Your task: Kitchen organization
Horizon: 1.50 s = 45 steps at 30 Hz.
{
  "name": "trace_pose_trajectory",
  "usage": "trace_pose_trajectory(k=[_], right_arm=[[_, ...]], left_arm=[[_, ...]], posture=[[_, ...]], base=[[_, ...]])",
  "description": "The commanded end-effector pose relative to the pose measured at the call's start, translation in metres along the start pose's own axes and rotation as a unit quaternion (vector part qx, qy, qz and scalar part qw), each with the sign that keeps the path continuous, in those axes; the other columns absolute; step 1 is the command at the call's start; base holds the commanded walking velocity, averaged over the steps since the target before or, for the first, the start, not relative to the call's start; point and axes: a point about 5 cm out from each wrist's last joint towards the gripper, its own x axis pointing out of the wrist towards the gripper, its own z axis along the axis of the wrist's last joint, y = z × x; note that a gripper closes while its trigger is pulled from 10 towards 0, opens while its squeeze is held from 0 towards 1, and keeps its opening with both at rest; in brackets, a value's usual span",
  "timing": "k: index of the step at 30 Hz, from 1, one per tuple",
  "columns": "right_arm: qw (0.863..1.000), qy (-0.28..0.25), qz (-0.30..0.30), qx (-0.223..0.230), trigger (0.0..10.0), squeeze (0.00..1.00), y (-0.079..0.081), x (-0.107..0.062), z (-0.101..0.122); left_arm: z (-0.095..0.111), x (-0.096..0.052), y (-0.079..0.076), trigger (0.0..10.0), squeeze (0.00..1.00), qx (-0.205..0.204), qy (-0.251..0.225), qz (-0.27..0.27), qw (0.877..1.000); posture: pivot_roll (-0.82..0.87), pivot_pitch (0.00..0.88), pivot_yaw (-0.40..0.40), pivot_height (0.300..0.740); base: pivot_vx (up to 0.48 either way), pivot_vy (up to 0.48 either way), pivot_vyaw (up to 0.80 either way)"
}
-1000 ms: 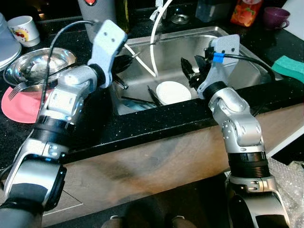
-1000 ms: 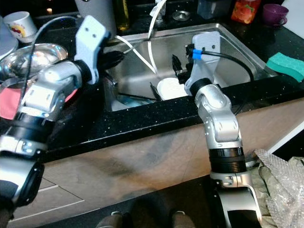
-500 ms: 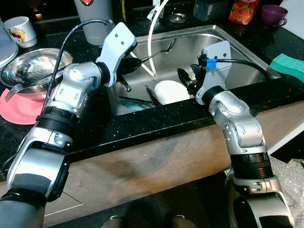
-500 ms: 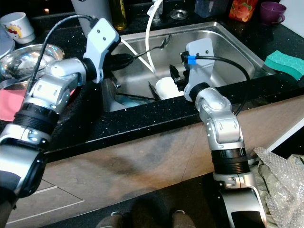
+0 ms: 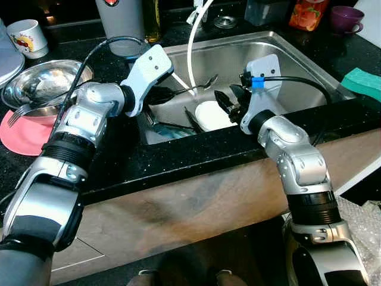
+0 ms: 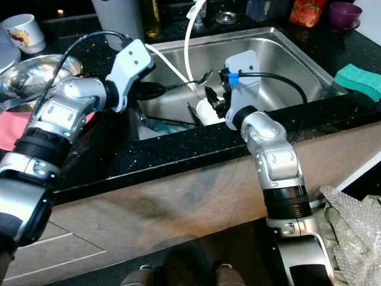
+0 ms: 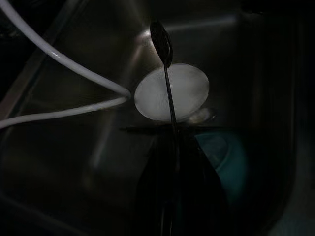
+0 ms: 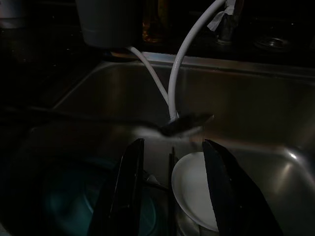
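Note:
My left gripper is shut on the handle of a metal spoon, held level over the steel sink. Through the left wrist camera the spoon reaches out above a white plate. My right gripper stands open just over that white plate on the sink floor. Seen from the right wrist, its two black fingers straddle the plate, with the spoon's bowl just beyond them. A teal dish and dark utensils lie on the sink floor beside the plate.
A white hose loops down into the sink. On the left counter are a steel bowl with a fork, a pink plate and a mug. A green sponge and a purple cup sit to the right.
My left gripper has swung the spoon lower and further right over the sink. The right gripper has come down and left, closer to the white plate.

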Motion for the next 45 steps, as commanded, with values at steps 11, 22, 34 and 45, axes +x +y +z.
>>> trace_pose_trajectory(k=[11,22,34,45], right_arm=[[1.000,0.001,0.009,-0.004,10.0,0.00,0.003,-0.001,0.001],[1.000,0.000,0.008,-0.004,10.0,0.00,0.003,0.000,0.001],[1.000,0.000,0.006,-0.004,10.0,0.00,0.004,-0.002,0.000],[1.000,0.000,0.009,-0.002,10.0,0.00,0.006,-0.002,-0.002]], left_arm=[[-0.024,-0.006,-0.008,10.0,0.00,0.045,0.098,-0.061,0.992],[-0.023,-0.007,-0.006,10.0,0.54,0.040,0.097,-0.062,0.993],[0.038,-0.032,0.032,10.0,0.00,0.006,-0.072,0.094,0.993],[0.051,-0.119,0.054,10.0,1.00,0.027,-0.064,0.134,0.989]], posture=[[0.04,0.163,0.010,0.740],[0.04,0.162,0.011,0.740],[0.04,0.153,0.012,0.740],[0.06,0.137,0.002,0.740]], base=[[0.000,0.000,0.00],[0.000,0.000,0.00],[0.000,0.000,0.00],[0.000,0.000,0.00]])
